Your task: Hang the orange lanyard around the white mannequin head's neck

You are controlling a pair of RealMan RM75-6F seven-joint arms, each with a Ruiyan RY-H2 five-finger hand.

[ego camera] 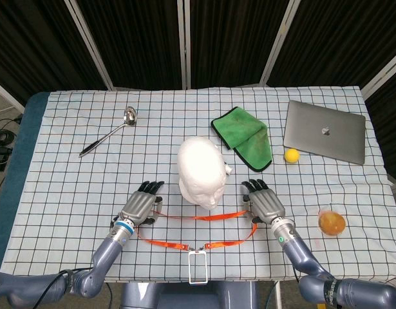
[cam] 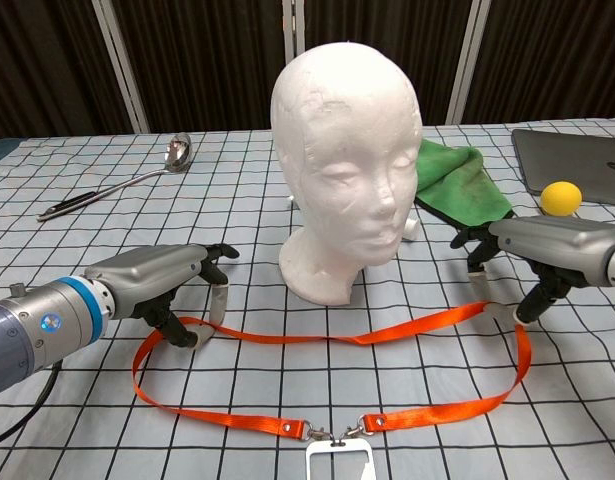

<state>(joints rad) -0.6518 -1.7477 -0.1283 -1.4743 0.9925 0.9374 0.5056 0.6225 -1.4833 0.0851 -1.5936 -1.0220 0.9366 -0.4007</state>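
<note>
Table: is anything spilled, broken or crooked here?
Nothing stands out. The head stands upright, the lanyard lies flat in a loop before it, and the ladle, cloth, laptop and ball rest undisturbed on the table.

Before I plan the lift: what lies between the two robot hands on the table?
In the head view, only the orange lanyard spans from the left robot hand to the right robot hand; the mannequin head stands just behind.
</note>
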